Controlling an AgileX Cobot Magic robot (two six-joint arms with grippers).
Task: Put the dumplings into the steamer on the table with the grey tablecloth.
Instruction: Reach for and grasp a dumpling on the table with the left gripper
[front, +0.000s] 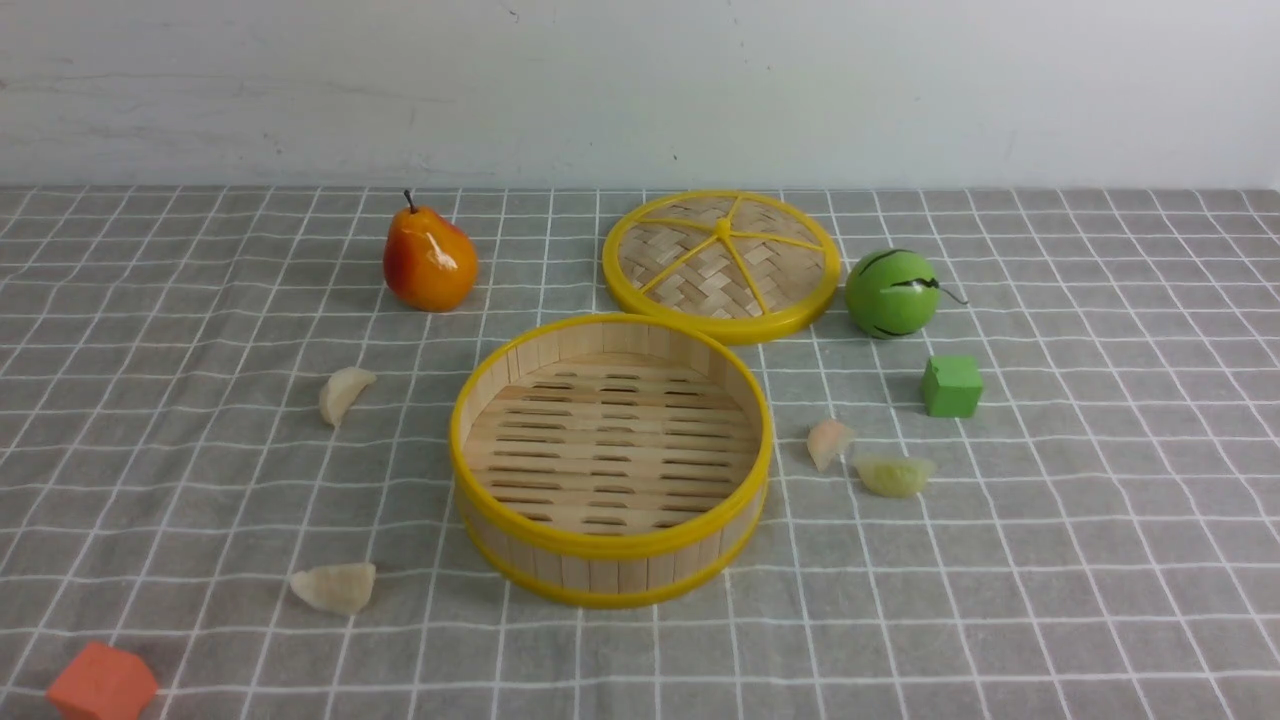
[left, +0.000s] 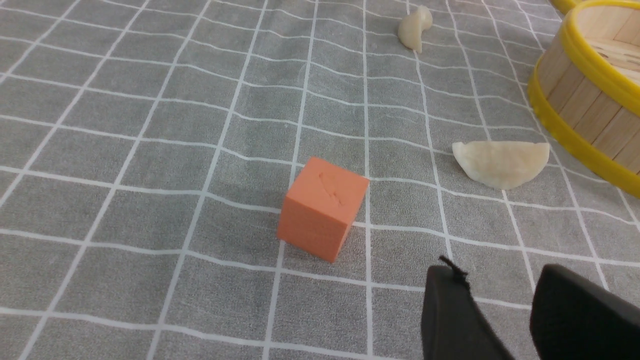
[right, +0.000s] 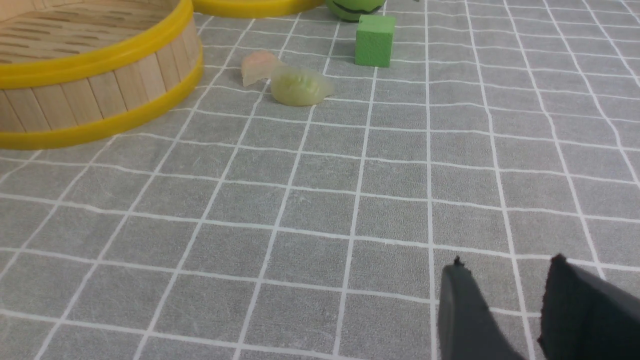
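The steamer (front: 610, 548) stands empty mid-table on the grey tablecloth (front: 1050, 560). Two whitish dumplings (front: 343, 392) (front: 335, 586) lie to its left. A pink dumpling (front: 829, 442) and a green dumpling (front: 895, 475) lie close together to its right. Neither gripper shows in the front view. My left gripper (left: 500, 280) is open over bare cloth, short of a whitish dumpling (left: 500, 162) beside the steamer wall (left: 585, 105). My right gripper (right: 507, 270) is open and empty, well back from the green dumpling (right: 300, 86) and the pink dumpling (right: 257, 66).
The woven lid (front: 722, 262) lies flat behind the steamer, between a pear (front: 430, 260) and a green ball (front: 892, 293). A green cube (front: 951, 386) sits right of the steamer. An orange cube (left: 322, 207) stands near my left gripper.
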